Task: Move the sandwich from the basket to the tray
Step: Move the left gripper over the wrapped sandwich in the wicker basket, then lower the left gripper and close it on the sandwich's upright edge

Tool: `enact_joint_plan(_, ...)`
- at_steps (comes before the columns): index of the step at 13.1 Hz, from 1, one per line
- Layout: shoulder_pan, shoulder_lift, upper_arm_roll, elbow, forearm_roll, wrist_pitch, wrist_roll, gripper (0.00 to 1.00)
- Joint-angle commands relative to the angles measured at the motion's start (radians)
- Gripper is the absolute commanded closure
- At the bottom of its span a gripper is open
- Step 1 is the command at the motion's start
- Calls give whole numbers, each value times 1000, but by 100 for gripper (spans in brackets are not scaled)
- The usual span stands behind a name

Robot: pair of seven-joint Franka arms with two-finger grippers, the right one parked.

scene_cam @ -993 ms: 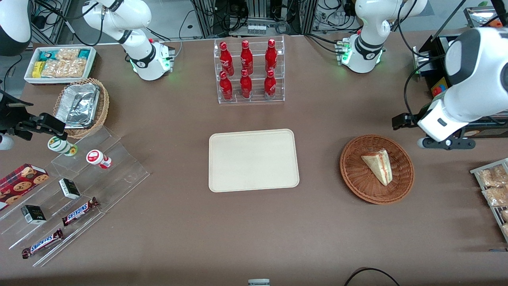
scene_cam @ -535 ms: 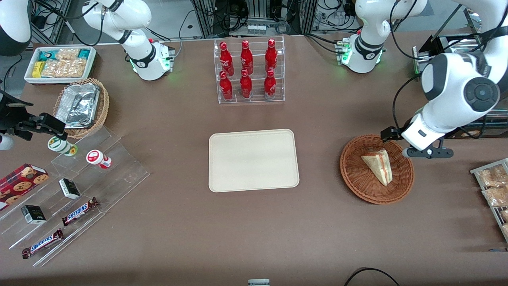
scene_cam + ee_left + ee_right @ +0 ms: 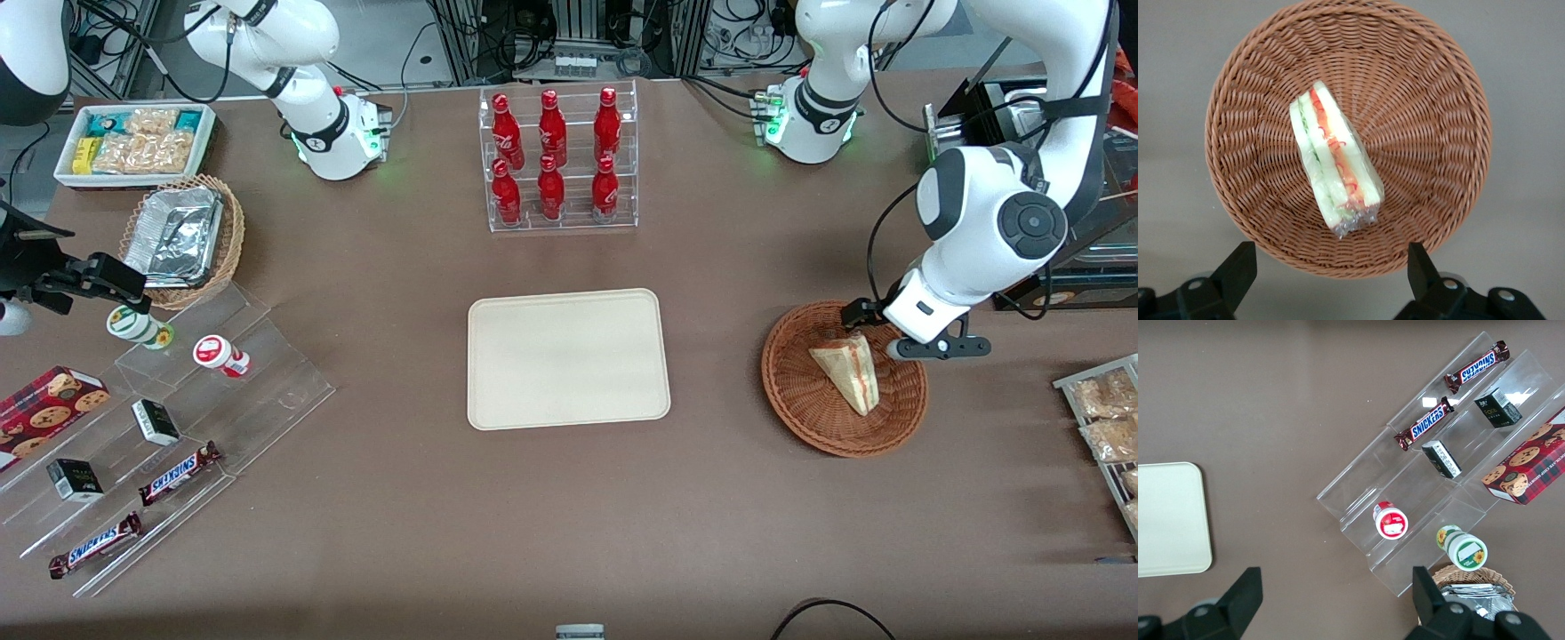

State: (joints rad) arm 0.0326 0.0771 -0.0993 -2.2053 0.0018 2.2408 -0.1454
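Well below and to the front of the tool [image 3: 1328, 267], whose fingers [image 3: 1238, 267] stand wide apart, the sandwich [image 3: 1335, 160] lies in the basket [image 3: 1438, 87]; the tool hangs over the basket's rim farther from the front camera; the tray [image 3: 567, 358] sits well apart on the bench [image 3: 569, 516].

The sandwich [image 3: 849, 372] is seen lying in the basket [image 3: 805, 404], well apart from the tray [image 3: 567, 359]. The tool [image 3: 876, 331] is held above the basket's rim farthest from the camera.
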Motion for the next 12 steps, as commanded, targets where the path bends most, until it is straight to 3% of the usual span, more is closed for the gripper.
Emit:
enact_joint_plan(1,7,20,-7,-2,1,48,-193,0)
enact_joint_plan(5,4,50,-7,-5,0,118,-510,0)
enact_joint_plan(12,3,110,-7,-5,24,149,-494,0)
